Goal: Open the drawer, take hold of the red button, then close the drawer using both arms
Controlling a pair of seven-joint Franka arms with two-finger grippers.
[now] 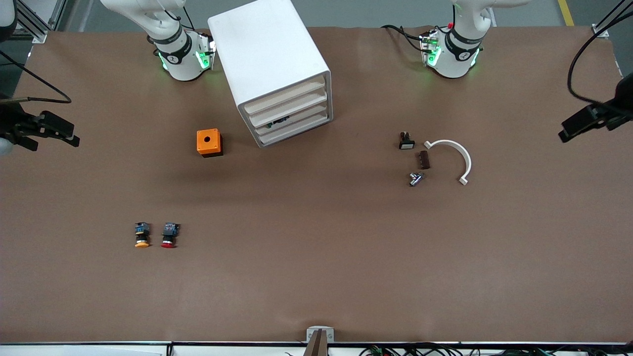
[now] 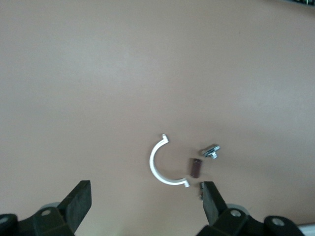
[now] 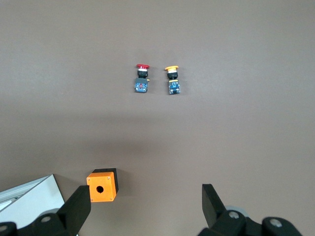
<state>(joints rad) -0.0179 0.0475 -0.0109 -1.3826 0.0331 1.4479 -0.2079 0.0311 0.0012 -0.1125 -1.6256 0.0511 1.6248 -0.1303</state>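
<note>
The drawer [image 1: 286, 105] is noted shut, its front nearer the right gripper [image 3: 143, 209] than the left gripper [image 2: 145, 204], both sets of fingers spread wide, empty

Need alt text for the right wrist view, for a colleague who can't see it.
The right claw hangs open over bare brown table, with the red button and the orange-capped button lying side by side. An orange box sits beside the white cabinet.

Even overhead light, soft shadows, mild blur
</note>
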